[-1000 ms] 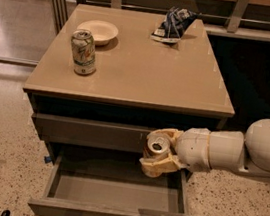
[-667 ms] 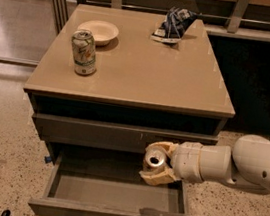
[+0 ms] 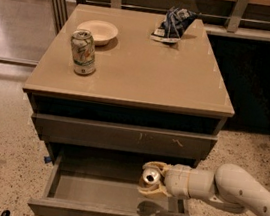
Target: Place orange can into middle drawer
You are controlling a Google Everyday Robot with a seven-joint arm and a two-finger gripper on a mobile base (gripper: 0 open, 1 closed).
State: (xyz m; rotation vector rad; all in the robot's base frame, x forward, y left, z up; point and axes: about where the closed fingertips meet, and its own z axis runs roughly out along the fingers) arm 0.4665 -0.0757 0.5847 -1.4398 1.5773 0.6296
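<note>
So the pale two-finger gripper [image 3: 148,179], clamped round the shiny orange drink can [image 3: 151,175], has dipped lower over the open grey-brown middle drawer [image 3: 97,191], right side. Drop looks close.

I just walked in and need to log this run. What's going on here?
The robot's arm reaches in from the right, and its two-finger gripper is shut on a shiny orange drink can with a silver top, holding it over the right part of the open, shallow grey-brown middle drawer. The can is not yet set down; its shadow falls on the drawer floor. On the tan cabinet top stand a green-and-white can, a pale bowl and a crumpled dark snack bag.
</note>
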